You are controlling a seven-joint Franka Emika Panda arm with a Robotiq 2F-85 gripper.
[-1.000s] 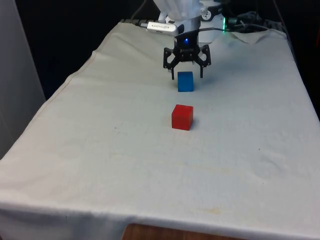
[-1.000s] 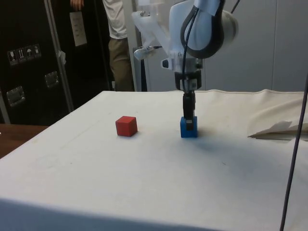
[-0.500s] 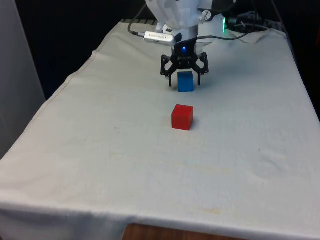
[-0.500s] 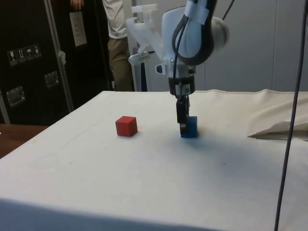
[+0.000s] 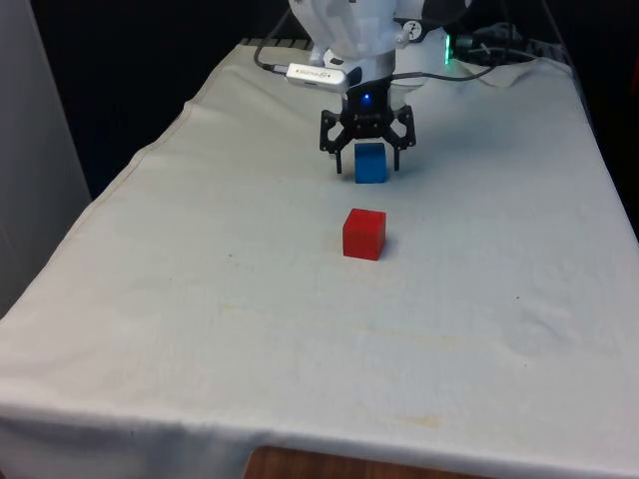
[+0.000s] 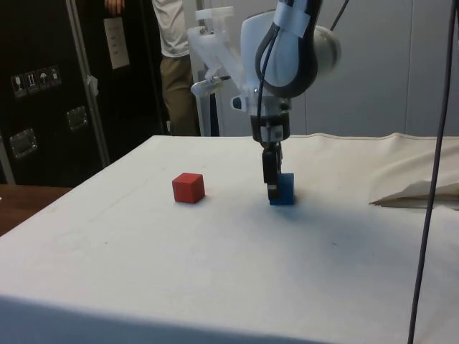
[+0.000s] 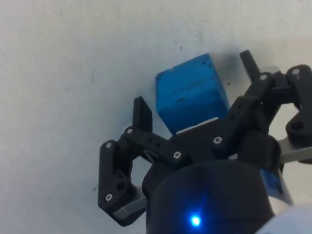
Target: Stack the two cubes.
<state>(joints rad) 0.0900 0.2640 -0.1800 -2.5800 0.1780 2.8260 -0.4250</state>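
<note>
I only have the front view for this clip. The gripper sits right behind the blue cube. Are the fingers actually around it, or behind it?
Observer: In the wrist view the gripper is open and the blue cube sits between the two fingers, with a gap showing on each side.
Operator: Is the cube lifted at all?
Observer: No. The side view shows the blue cube resting on the white cloth, with the fingers reaching down beside it.
Operator: And the red cube, is it close to the arm?
Observer: The side view shows the red cube standing apart on the cloth, clear of the gripper, with bare cloth between the two cubes.
</note>
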